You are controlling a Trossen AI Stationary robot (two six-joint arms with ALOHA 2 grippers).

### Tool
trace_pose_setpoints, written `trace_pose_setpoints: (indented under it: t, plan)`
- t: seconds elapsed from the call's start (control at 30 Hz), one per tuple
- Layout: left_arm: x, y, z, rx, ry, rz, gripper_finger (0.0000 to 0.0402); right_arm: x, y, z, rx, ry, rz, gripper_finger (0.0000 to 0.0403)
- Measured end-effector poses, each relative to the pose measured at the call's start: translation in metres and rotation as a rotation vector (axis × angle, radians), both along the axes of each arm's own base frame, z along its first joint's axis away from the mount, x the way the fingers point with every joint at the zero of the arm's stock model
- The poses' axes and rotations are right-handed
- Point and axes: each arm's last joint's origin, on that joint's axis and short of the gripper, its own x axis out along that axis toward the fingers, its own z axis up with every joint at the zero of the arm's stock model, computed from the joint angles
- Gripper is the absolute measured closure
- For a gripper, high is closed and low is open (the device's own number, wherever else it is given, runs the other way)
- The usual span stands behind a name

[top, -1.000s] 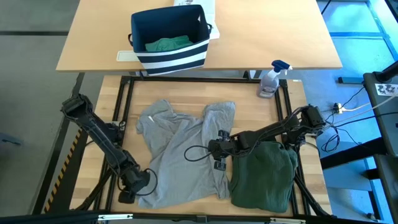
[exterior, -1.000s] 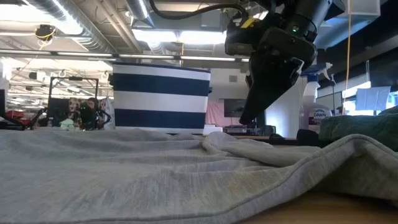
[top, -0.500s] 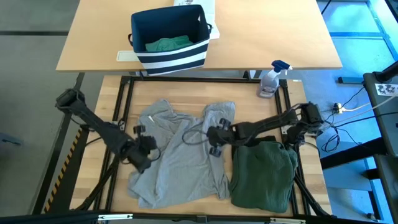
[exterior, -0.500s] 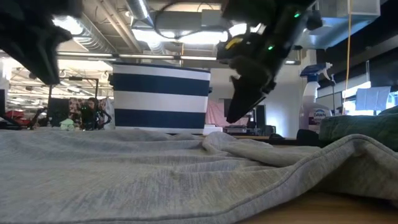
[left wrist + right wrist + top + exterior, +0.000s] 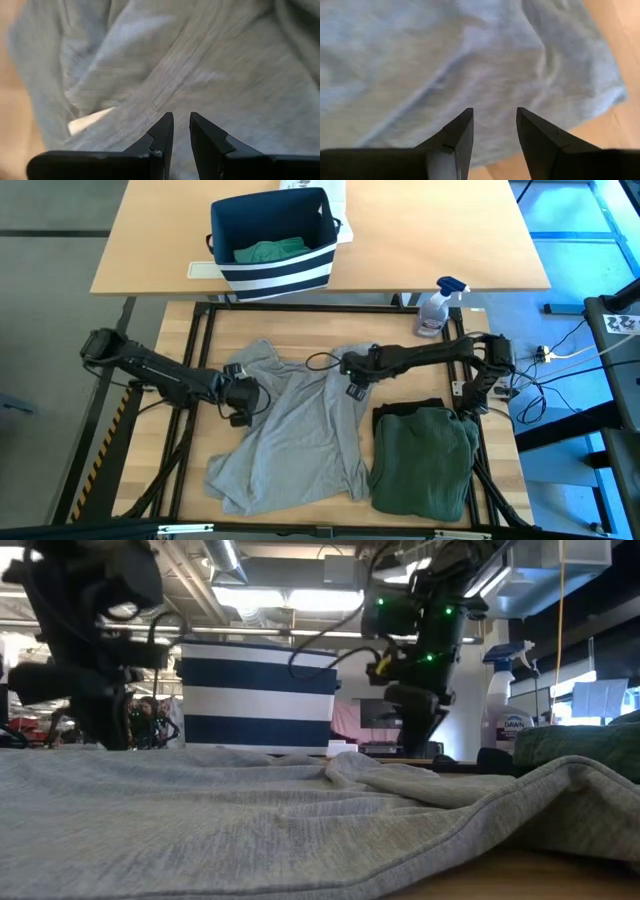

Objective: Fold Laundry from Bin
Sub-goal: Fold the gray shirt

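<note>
1. The left gripper hangs above the left shoulder part of the light grey garment. In the left wrist view its two fingers stand almost together, with only a thin gap, and nothing is between them. I see no cloth pinched; the tips look just above the fabric.

2. The right gripper is over the upper right sleeve of the same garment, near its far edge. In the right wrist view its fingers are spread about halfway, with the grey cloth under them and bare wood beside. It holds nothing.

3. The relation that matters: the grey garment lies flat on the wooden table, with its long axis running from the far edge toward the near edge, the sleeves at the far side. Both grippers are at the sleeve end, one on each side, so each arm is nearest to its own sleeve. I judge the next move is to take the two sleeve corners for a fold.

4. The folded dark green garment lies just right of the grey one, touching its edge.

5. The bin stands on the other table beyond, with a teal-green garment inside.

6. A spray bottle stands at the far right corner.
</note>
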Motion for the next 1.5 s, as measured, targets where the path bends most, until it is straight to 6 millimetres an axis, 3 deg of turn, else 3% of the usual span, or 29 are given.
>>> trace_pose_setpoints:
  t: [0.13,0.47,0.6,0.8,1.07,1.33,1.5]
  plan:
    - [-0.003,0.015,-0.010,-0.059,-0.002,0.056,0.0343,-0.007,-0.012,-0.001,0.013,0.048,-0.030,0.0256]
    - [0.000,0.036,-0.010,-0.103,-0.057,0.236,0.0343,-0.007,-0.025,-0.002,0.090,0.019,-0.018,0.0261]
    - [0.002,0.039,-0.010,-0.168,-0.079,0.245,0.0343,-0.001,-0.023,-0.001,0.170,-0.050,0.024,0.0296]
    - [0.003,0.045,-0.009,-0.237,-0.095,0.243,0.0343,0.006,-0.021,-0.020,0.264,-0.043,0.083,0.0390]
    - [-0.009,0.060,-0.012,-0.249,-0.015,0.375,0.0343,-0.001,-0.018,-0.041,0.367,0.114,0.018,0.0385]
    - [-0.018,0.078,-0.012,-0.158,-0.002,0.544,0.0343,-0.017,-0.025,-0.027,0.244,0.375,-0.145,0.0392]
    - [-0.022,0.091,-0.009,-0.113,-0.008,0.614,0.0343,-0.015,-0.036,-0.008,0.157,0.418,-0.183,0.0398]
